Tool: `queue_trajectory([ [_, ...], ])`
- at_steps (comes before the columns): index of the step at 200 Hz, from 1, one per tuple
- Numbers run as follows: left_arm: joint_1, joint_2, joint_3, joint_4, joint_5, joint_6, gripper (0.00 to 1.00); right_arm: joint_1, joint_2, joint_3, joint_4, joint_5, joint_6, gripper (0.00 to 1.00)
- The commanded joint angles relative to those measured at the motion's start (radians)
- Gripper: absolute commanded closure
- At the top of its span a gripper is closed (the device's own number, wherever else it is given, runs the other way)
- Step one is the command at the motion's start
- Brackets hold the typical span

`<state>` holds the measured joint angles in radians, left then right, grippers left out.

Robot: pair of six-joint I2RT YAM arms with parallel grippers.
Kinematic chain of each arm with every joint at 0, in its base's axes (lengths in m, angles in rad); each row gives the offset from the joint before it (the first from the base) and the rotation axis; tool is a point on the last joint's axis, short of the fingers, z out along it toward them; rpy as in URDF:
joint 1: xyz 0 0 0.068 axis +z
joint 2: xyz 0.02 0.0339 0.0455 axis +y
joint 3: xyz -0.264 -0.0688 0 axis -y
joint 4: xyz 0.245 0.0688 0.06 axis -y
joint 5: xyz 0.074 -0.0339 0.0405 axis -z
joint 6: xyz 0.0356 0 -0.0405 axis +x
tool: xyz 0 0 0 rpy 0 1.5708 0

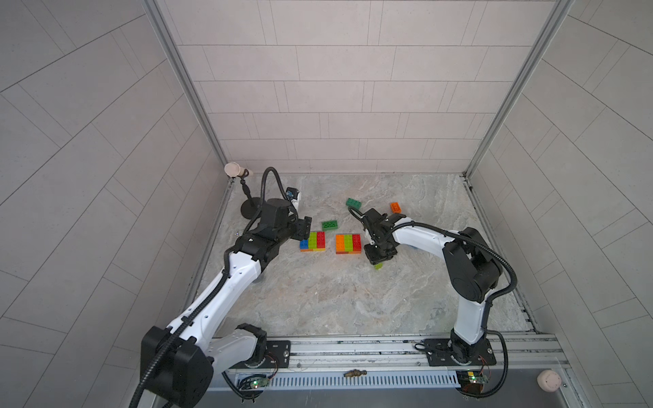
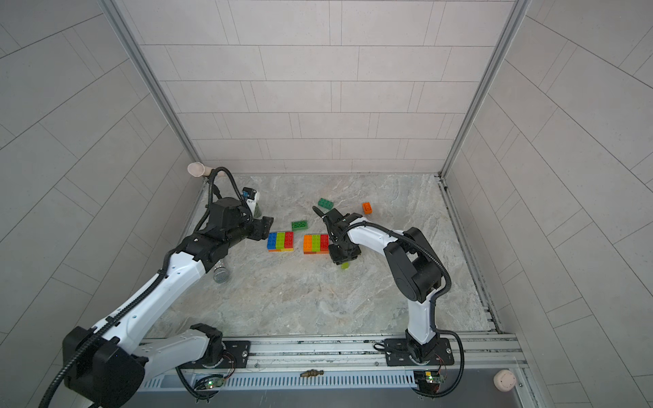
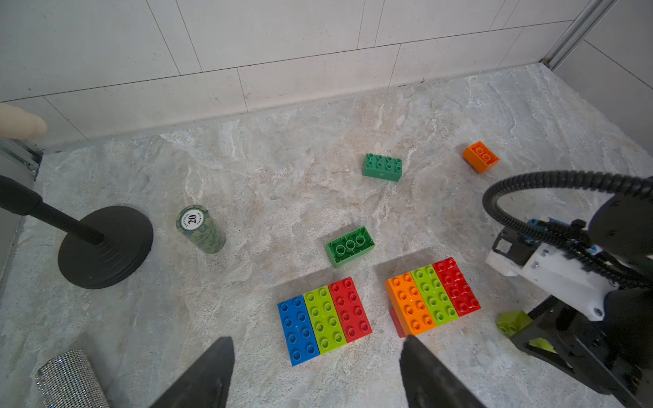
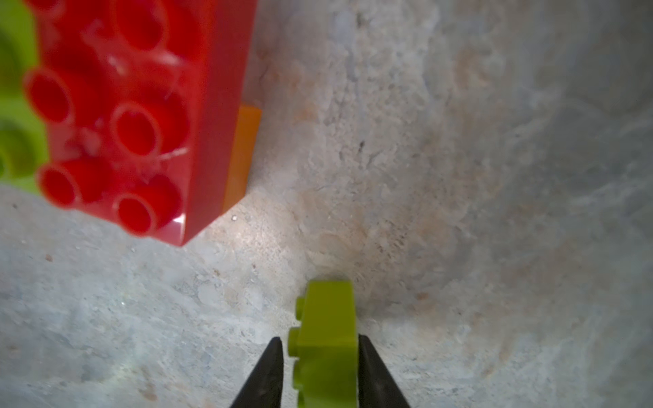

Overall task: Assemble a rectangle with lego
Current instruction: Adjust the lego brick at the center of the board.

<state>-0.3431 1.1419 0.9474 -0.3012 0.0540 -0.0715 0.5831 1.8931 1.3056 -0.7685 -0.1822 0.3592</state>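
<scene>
Two flat lego blocks lie side by side mid-table: a blue-lime-red one [image 1: 313, 241] [image 3: 323, 318] and an orange-lime-red one [image 1: 348, 243] [image 3: 433, 298]. My right gripper [image 1: 380, 260] [image 4: 319, 341] points down just right of the second block, shut on a lime brick [image 4: 327, 318] [image 1: 378, 266] held on edge, low over the table. My left gripper [image 1: 306, 229] [image 3: 316, 341] hovers open at the left end of the first block, holding nothing. Loose bricks lie behind: an overturned green one [image 3: 349, 245], a dark green one [image 3: 381, 166] and an orange one [image 3: 481, 156].
A black stand with a round base [image 3: 106, 247] is at the back left, with a green cylindrical can [image 3: 201, 229] beside it. A glittery silver tube [image 3: 70, 379] lies under my left arm. Walls close in the back and both sides.
</scene>
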Motion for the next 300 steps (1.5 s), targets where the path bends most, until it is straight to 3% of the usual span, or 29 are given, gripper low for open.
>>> queue_trajectory([
  [1, 0.003, 0.002, 0.004, 0.017, 0.012, -0.005, 0.22, -0.011, -0.02, -0.016, -0.013, -0.053, -0.009, 0.76],
  [19, 0.004, 0.004, 0.007, 0.017, 0.015, -0.007, 0.22, -0.029, -0.056, -0.05, 0.021, -0.167, 0.008, 0.8],
  [40, 0.003, 0.008, 0.007, 0.025, 0.032, -0.015, 0.22, -0.057, -0.078, -0.117, 0.137, -0.419, 0.074, 0.8],
  [52, 0.003, 0.013, 0.005, 0.034, 0.041, -0.022, 0.22, -0.064, -0.083, -0.157, 0.207, -0.479, 0.114, 0.8],
  [84, 0.002, 0.024, 0.007, 0.045, 0.065, -0.037, 0.22, -0.148, -0.076, -0.265, 0.317, -0.509, 0.141, 0.78],
  [113, 0.002, 0.023, 0.013, 0.038, 0.072, -0.038, 0.22, -0.207, -0.095, -0.315, 0.283, -0.5, 0.079, 0.67],
  [172, 0.001, 0.054, 0.042, 0.034, 0.134, -0.046, 0.23, -0.272, -0.148, -0.367, 0.255, -0.46, 0.025, 0.55],
  [207, -0.003, 0.069, 0.055, 0.033, 0.152, -0.058, 0.24, -0.295, -0.168, -0.376, 0.281, -0.554, 0.034, 0.74],
  [223, -0.021, 0.072, 0.051, 0.039, 0.155, -0.067, 0.25, -0.291, -0.161, -0.396, 0.347, -0.628, 0.088, 0.77],
  [259, -0.07, 0.073, 0.019, 0.07, 0.125, -0.059, 0.25, -0.205, -0.096, -0.391, 0.505, -0.751, 0.212, 0.71],
  [300, -0.114, 0.095, 0.032, 0.083, 0.115, -0.061, 0.25, -0.286, -0.062, -0.412, 0.442, -0.669, 0.211, 0.64],
])
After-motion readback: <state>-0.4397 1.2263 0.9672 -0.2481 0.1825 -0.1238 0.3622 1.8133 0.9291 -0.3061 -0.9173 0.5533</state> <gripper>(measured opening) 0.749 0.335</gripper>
